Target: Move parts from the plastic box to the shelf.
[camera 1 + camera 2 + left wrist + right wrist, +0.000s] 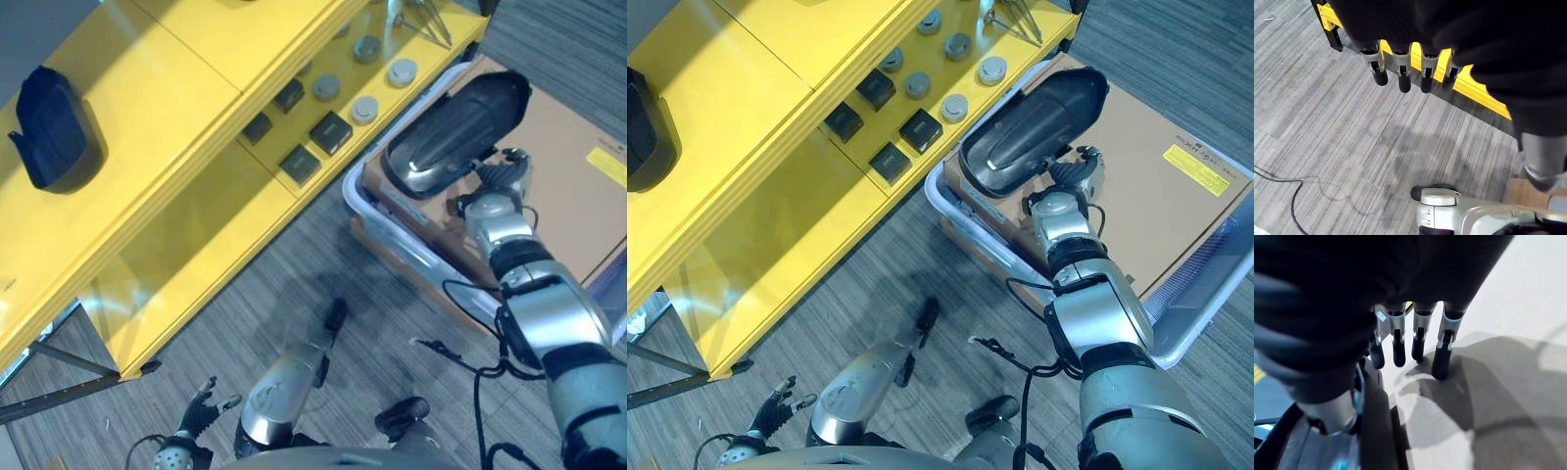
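The right hand (1065, 191) is at the long dark part (1034, 130), which rests on the cardboard sheet (1161, 211) lying in the plastic box (1200, 318); one end of the part points toward the yellow shelf (754, 127). In the right wrist view the fingers (1418, 340) are stretched forward beside the part's dark edge, with the thumb against it, but I cannot tell for sure if they really clamp it or only support it. So the step in hand seems not to be the carry yet — the part is still in the box and is not yet on its way to the shelf. The left hand (1400, 73) hangs low over the floor with relaxed, straight fingers and holds nothing. On the shelf there are already small dark blocks (920, 129) and grey discs (954, 106), and another dark part (54, 127) lies on the top board. The next move probably needs to keep the long part on the cardboard and lay it down flat before letting go.
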`<state>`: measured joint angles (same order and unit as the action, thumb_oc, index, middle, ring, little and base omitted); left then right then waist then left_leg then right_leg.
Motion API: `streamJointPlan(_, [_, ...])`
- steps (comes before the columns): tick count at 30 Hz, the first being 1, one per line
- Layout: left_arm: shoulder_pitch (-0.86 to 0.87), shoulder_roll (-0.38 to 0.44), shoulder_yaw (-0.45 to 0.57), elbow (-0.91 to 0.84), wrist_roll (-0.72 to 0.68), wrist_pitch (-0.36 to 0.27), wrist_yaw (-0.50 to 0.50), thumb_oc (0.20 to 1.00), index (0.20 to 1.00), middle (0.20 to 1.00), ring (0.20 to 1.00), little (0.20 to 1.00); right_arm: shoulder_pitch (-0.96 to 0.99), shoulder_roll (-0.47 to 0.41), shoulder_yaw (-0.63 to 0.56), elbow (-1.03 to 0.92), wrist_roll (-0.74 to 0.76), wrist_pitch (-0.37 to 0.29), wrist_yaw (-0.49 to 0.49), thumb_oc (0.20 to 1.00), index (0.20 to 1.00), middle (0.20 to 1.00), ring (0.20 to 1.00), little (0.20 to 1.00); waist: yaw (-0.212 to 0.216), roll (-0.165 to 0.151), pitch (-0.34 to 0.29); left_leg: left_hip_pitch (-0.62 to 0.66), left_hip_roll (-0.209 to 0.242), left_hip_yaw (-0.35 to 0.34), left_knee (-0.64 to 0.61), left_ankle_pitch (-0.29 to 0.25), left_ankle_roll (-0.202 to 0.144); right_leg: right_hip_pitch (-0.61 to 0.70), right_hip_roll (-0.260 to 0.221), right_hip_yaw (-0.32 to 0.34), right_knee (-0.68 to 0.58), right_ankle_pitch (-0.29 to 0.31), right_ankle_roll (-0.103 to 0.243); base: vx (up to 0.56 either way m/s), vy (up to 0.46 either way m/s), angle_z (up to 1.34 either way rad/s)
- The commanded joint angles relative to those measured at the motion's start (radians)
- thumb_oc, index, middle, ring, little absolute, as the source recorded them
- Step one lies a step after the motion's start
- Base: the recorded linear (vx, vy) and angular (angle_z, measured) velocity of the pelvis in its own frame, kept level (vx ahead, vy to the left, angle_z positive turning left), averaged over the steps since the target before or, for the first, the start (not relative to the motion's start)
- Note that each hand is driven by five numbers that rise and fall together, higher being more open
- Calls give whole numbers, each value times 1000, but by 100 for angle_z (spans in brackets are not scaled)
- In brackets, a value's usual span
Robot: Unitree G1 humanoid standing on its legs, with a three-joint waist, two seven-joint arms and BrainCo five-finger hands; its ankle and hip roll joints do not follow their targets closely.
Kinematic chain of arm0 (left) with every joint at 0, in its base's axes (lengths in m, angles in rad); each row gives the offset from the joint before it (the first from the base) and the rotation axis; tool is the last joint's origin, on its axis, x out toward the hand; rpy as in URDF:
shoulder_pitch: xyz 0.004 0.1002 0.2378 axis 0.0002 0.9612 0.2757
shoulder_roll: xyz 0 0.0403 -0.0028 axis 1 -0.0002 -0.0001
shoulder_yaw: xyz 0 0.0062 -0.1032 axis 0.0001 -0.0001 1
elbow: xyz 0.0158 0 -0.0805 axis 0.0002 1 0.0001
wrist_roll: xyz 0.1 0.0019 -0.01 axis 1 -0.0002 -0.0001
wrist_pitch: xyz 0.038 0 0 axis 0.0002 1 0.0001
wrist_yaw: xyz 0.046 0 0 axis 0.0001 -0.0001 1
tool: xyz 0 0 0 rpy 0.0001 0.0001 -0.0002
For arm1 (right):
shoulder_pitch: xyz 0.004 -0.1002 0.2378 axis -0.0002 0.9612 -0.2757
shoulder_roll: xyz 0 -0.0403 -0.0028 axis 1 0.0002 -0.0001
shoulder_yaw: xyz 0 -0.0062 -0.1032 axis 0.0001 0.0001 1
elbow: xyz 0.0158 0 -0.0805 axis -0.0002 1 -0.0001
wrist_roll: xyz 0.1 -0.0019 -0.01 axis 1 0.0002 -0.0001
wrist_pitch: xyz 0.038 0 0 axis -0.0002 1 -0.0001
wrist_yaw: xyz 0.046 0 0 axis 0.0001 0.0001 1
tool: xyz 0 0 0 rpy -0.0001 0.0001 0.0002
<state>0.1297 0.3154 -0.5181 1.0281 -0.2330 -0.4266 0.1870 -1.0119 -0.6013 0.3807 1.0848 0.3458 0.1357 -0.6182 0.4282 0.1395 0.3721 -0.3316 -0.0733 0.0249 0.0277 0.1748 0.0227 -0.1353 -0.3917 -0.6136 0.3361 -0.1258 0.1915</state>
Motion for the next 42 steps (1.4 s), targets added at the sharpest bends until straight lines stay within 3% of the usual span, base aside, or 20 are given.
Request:
streamJointPlan(1, [-24, 44, -44, -22, -4, -28, 7, 1000, 1000, 1000, 1000, 1000, 16, -33, 44, 44, -22, 28, -5, 200, 200, 200, 200, 200, 13, 1, 24, -41, 53, 42, 32, -76, -40, -79, -27, 97, -51, 104, -8, -41, -46, -2])
streamJointPlan(9, [-27, 65, -45, -40, -1, -49, 24, 1000, 1000, 1000, 1000, 1000, 134, -111, -10, 68, 11, -22, -27, 200, 200, 200, 200, 200, -33, -19, 19, -22, 78, 82, 16, -78, -45, -85, -13, 114, -57, 114, 1, -34, -68, -1])
streamJointPlan(16, [-37, 93, -45, -62, -12, -59, 42, 1000, 1000, 1000, 1000, 1000, 287, -200, -100, 69, 30, -126, -10, 200, 200, 200, 200, 200, -94, -45, 8, 19, 112, 123, -5, -81, -56, -75, 21, 139, -88, 130, 15, -29, -90, -16])
streamJointPlan(23, [-55, 97, -35, -64, -51, -39, 41, 1000, 1000, 1000, 1000, 1000, 370, -258, -160, 12, 29, -172, 34, 200, 200, 200, 200, 200, -141, -61, -6, 48, 135, 152, -21, -81, -66, -70, 40, 160, -107, 133, 22, -9, -28, -32])
streamJointPlan(26, [-57, 85, 3, -42, -51, -25, 49, 1000, 1000, 1000, 1000, 1000, 401, -257, -184, -148, 26, -139, 22, 200, 200, 200, 200, 200, -164, -68, -5, 55, 150, 175, -29, -77, -72, -78, 38, 167, -104, 134, 21, -37, 58, -20])
streamJointPlan(36, [-95, 58, 15, 1, -64, -39, 45, 1000, 1000, 1000, 1000, 1000, 274, -211, -137, -201, 46, -212, 85, 200, 200, 200, 200, 200, -147, -55, 8, 46, 146, 170, -45, -67, -74, -98, 11, 156, -85, 136, 15, -18, 48, -2])
streamJointPlan(42, [-111, 39, 0, -2, -66, -25, 37, 1000, 1000, 1000, 1000, 1000, 139, -184, -87, -236, 2, -165, 94, 200, 200, 200, 200, 200, -123, -42, 8, 39, 134, 156, -42, -70, -71, -106, -15, 141, -68, 132, 11, 8, 55, 13])
